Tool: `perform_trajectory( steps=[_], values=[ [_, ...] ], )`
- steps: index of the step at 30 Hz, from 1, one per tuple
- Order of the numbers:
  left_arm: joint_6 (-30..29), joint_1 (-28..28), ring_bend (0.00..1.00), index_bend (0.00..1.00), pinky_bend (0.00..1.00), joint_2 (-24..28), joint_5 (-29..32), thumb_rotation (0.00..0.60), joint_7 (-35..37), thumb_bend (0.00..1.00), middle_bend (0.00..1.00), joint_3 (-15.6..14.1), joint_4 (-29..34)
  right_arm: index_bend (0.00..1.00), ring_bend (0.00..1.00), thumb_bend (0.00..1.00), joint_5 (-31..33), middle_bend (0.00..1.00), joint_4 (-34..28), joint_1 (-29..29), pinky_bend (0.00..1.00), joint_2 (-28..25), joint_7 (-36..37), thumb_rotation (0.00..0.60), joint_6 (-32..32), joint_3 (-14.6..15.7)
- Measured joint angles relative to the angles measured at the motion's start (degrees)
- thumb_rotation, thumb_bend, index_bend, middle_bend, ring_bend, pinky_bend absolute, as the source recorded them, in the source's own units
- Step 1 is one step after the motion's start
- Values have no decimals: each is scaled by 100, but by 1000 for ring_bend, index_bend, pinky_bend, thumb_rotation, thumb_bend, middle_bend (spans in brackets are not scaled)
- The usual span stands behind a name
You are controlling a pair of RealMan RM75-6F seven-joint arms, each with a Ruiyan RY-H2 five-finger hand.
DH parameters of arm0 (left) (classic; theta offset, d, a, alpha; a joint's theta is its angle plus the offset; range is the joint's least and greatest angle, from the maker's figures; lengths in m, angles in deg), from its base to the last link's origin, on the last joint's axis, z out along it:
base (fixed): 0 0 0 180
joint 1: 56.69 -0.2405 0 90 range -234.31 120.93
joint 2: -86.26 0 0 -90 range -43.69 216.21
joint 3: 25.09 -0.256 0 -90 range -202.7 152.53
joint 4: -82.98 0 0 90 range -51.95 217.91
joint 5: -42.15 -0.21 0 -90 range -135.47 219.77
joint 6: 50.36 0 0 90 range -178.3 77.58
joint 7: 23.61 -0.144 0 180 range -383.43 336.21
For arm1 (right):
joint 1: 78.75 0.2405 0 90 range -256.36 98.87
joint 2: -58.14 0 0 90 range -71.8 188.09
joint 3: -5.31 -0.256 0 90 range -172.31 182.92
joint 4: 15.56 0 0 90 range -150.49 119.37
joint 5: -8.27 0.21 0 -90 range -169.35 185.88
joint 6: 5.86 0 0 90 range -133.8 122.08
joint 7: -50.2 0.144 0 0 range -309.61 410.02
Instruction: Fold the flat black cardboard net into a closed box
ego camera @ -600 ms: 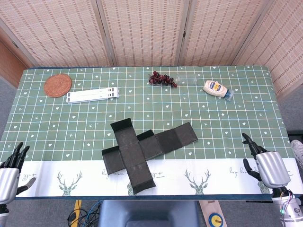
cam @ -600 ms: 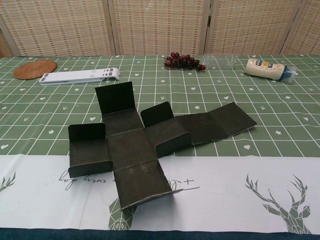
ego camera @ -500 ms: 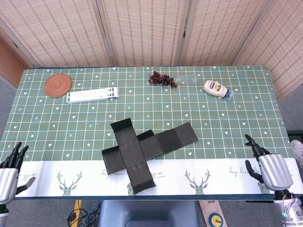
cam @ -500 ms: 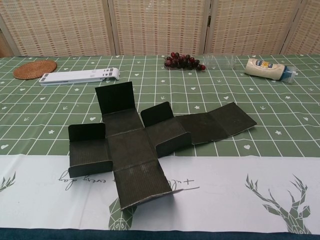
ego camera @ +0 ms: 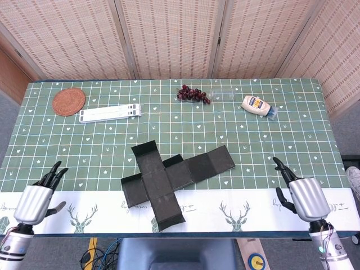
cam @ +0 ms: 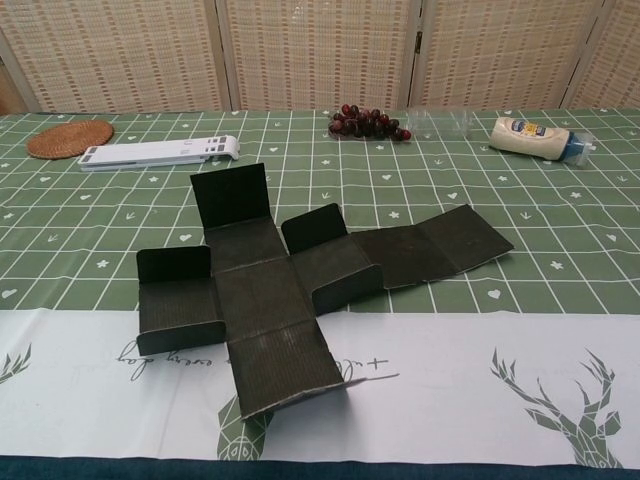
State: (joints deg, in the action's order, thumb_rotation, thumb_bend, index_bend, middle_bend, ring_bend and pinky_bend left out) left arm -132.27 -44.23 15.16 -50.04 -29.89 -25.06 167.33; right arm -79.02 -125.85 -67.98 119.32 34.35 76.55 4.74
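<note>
The black cardboard net (ego camera: 169,177) lies spread out in a cross shape at the middle front of the table, with several flaps partly raised; the chest view shows the same net (cam: 280,285) with upright flaps at its back and left. My left hand (ego camera: 38,197) hovers over the table's front left edge, fingers apart and holding nothing. My right hand (ego camera: 298,194) is over the front right edge, fingers spread, also empty. Both hands are well clear of the net. Neither hand appears in the chest view.
At the back lie a woven coaster (ego camera: 68,101), a white folded stand (ego camera: 109,113), a bunch of dark grapes (ego camera: 193,94), a clear plastic bottle (ego camera: 224,94) and a mayonnaise bottle (ego camera: 257,105). The green checked tablecloth (ego camera: 281,140) has a white deer-print border in front.
Both hands have moved inward over the table's front edge, the left to the right and the right to the left. The net has not moved.
</note>
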Motion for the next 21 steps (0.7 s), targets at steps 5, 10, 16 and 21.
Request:
perform_trajectory(
  steps=[5, 10, 16, 21],
  values=[
    [561, 473, 493, 48, 773, -358, -132, 600, 136, 103, 13, 64, -415, 32, 841, 519, 570, 281, -207, 332, 956, 241, -542, 600, -560, -240],
    [1051, 895, 495, 4, 775, -671, -149, 600, 107, 103, 0, 159, -589, 32, 847, 559, 1227, 281, -243, 722, 961, 530, -889, 600, -1111, -474],
    [1526, 1218, 495, 0, 775, -1046, -15, 600, -120, 103, 0, 231, -762, 15, 849, 601, 2239, 279, 20, 1248, 961, 996, -1266, 600, -1640, -790],
    [1742, 1396, 495, 0, 775, -1390, 134, 600, -319, 103, 0, 278, -992, 0, 849, 613, 3028, 266, 400, 1628, 961, 1290, -1532, 600, -1951, -977]
  ],
)
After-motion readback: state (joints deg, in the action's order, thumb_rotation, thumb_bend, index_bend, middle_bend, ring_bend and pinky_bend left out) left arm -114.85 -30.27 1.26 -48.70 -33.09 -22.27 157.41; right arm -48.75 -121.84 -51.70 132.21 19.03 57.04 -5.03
